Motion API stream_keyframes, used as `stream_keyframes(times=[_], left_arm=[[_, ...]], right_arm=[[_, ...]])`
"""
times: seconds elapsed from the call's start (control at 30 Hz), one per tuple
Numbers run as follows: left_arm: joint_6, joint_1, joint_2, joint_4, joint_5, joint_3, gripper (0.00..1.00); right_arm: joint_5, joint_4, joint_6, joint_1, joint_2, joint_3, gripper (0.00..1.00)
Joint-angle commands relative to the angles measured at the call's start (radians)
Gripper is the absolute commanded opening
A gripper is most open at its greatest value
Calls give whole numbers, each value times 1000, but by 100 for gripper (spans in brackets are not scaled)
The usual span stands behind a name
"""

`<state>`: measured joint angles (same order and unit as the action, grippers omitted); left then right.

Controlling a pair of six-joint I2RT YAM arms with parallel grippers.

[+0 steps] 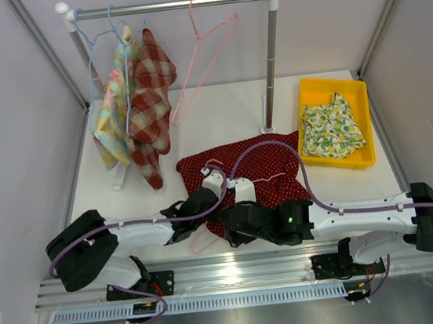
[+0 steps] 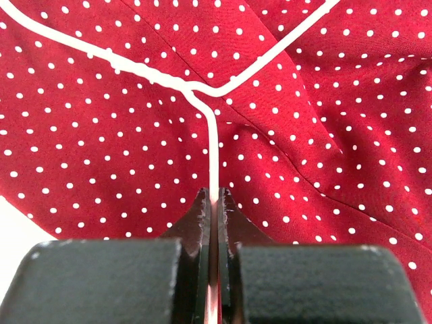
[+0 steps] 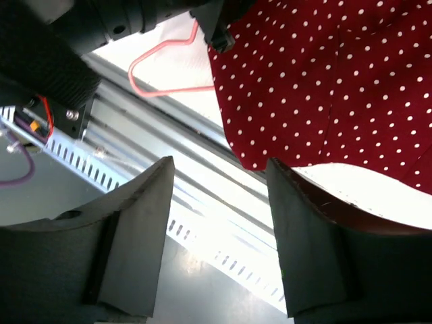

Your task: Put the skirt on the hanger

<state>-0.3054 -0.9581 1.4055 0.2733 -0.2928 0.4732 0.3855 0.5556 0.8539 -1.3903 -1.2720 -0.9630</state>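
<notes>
Two jobs: left arm anchors, right arm free

Your left gripper (image 2: 214, 202) has its jaws pressed together on one shoulder of the hanger (image 2: 212, 135), just beside where the two shoulders fork. That pinch looks meant to anchor the wire so it cannot slide while cloth is worked over it. Your right gripper (image 3: 216, 172) hangs over the near hem with jaws spread and nothing between them, probably ready to take a fold. The skirt (image 1: 268, 163) lies crumpled on the table (image 1: 218, 106), mid-width, towards the near edge, under the hanger's shoulders. It is dark red with small white dots, thin, creased in soft ridges; expect it to sag and slip.
</notes>
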Motion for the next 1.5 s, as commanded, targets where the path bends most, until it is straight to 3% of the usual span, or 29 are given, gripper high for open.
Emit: stream_keyframes(times=[0.0,0.13,0.27,0.43,0.7,0.77,0.93,1.2,1.27,1.3,1.37,1.47], left_arm=[[11,-2,-39,23,-20,25,0],[26,-2,-36,12,-28,36,0],[38,-1,-39,-13,-22,67,0],[45,-1,-23,-34,-12,90,0],[54,1,-13,-62,0,125,0],[54,1,-11,-68,6,130,0],[45,1,-16,-75,12,139,0],[34,1,-20,-78,18,131,0],[32,1,-22,-79,18,131,0],[32,1,-23,-82,17,133,0],[35,1,-25,-82,15,136,0],[40,1,-23,-82,18,143,0]], right_arm=[[73,-39,27,-15,-39,12,58],[102,-77,26,-39,-101,12,51],[183,10,117,-111,-142,0,45],[286,26,220,-209,-136,17,58],[378,1,367,-303,-211,58,62],[417,-17,361,-296,-237,64,67],[444,-60,306,-221,-280,90,68],[518,-217,188,-207,-355,78,70],[527,-189,188,-205,-374,60,62],[530,-177,186,-205,-382,41,47],[535,-122,188,-207,-377,24,30],[523,-48,166,-207,-333,-8,19]])
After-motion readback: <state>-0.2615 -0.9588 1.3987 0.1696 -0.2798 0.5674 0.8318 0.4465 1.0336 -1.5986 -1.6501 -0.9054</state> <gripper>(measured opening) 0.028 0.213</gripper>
